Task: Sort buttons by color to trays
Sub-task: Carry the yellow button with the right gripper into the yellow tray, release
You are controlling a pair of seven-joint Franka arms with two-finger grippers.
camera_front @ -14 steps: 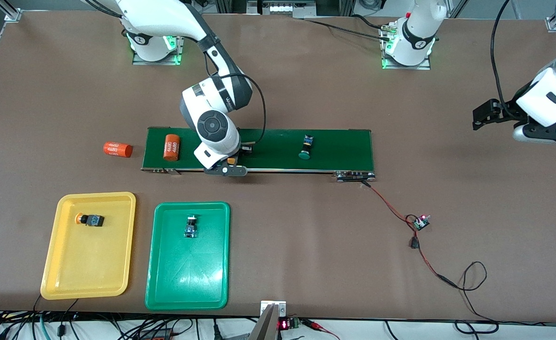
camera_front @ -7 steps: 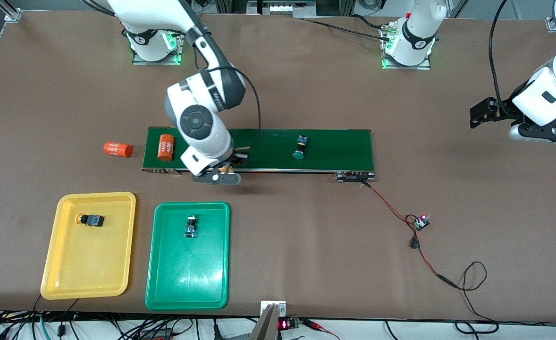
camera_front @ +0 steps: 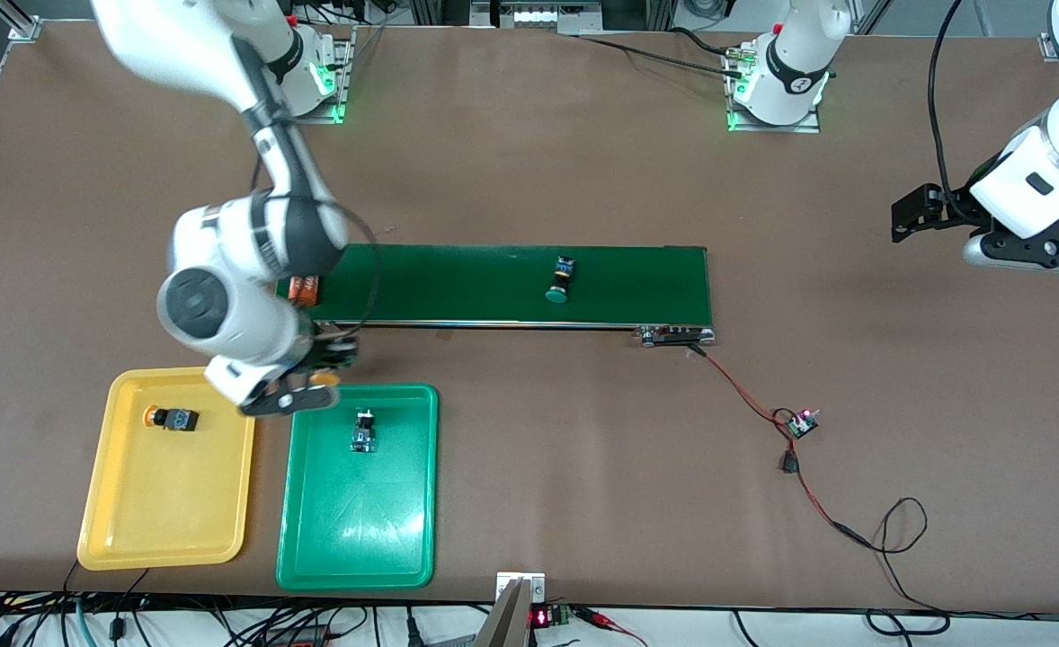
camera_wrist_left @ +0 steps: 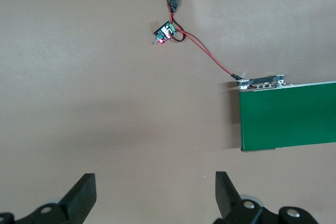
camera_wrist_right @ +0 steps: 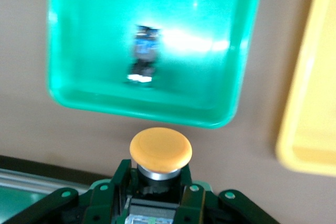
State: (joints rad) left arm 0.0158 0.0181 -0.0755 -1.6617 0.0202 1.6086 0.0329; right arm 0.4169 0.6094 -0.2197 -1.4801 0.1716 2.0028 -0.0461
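R hand (camera_front: 309, 382) grips yellow-capped button (camera_wrist_right: 160, 149) above green tray (camera_front: 305, 503) rim nearest the belt (camera_front: 493, 283). Green-capped button (camera_front: 558, 279) lies on belt. L hand (camera_wrist_left: 155, 195) open, idle, off the belt's end.

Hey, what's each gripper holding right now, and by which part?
Right gripper holds a yellow-capped button by its body. Left gripper is open, holding nothing.

The right gripper (camera_front: 309, 385) clamps a yellow-orange button (camera_wrist_right: 160, 149) over the green tray's (camera_front: 314, 557) rim. Below it, one green button (camera_front: 363, 430) lies in that tray; another yellow-orange button (camera_front: 170, 418) lies in the yellow tray (camera_front: 161, 539) beside; a second green button (camera_front: 561, 279) lies well apart.
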